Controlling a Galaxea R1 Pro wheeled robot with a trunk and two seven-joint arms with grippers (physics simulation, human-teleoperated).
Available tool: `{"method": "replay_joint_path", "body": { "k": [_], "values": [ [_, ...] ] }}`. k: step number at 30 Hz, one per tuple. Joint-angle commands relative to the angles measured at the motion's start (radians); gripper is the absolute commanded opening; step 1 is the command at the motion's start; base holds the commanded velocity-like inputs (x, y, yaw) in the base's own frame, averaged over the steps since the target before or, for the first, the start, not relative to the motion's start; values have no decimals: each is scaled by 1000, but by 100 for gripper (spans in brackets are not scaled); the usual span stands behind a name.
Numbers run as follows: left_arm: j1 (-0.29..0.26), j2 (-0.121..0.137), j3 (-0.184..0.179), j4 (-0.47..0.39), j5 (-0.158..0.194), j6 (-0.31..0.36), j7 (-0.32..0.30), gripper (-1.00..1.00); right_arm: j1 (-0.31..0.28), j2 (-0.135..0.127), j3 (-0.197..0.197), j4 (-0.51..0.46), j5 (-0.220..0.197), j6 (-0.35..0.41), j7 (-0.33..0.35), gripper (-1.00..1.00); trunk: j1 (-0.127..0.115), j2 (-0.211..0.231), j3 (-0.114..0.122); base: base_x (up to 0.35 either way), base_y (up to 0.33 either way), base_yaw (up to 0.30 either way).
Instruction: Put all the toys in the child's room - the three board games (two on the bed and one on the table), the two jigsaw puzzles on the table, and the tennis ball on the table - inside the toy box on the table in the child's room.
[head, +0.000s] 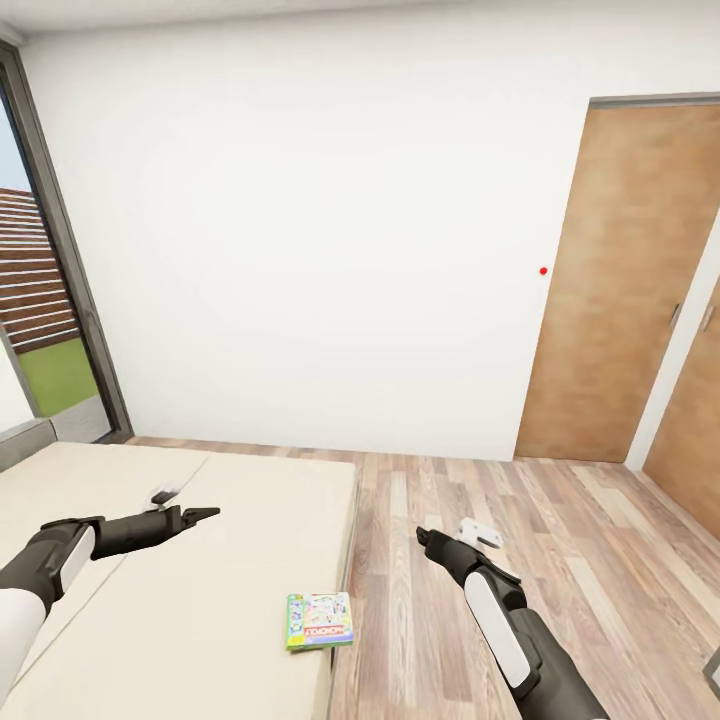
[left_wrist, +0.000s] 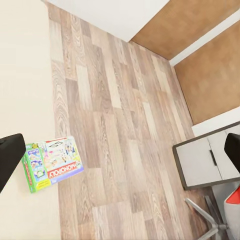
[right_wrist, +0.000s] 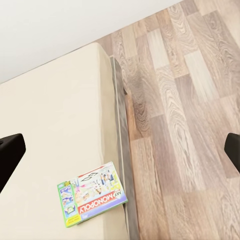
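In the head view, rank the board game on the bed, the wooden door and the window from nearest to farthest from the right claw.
1. The board game, on the bed's near edge, to the left of the right claw.
2. The wooden door, beyond the claw on the right, against the far wall.
3. The window, across the bed at the far left.

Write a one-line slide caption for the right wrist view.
A green-edged Monopoly board game lies flat at the edge of the beige bed, beside the wood-plank floor, seen between open gripper fingers.
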Motion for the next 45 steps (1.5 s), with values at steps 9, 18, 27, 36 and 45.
{"method": "replay_joint_path", "body": {
  "k": [9,18,27,36,45],
  "values": [
    [0,0,2,0,3,8,0,100,0,0,2,-1,-10,1,-9,100,0,-1,0,0,-38,3],
    [0,0,2,0,4,6,-1,100,0,0,2,-1,-11,1,-8,100,0,-1,0,0,-131,55],
    [0,0,2,0,4,6,-1,100,0,0,3,-1,-11,2,-8,100,0,-1,0,0,-19,131],
    [0,0,2,0,4,6,-1,100,0,0,3,-1,-11,3,-8,100,0,-1,0,0,-43,229],
    [0,0,2,0,4,6,-1,100,0,0,3,-3,-10,3,-7,100,0,-1,0,0,-154,183]
  ]
}}
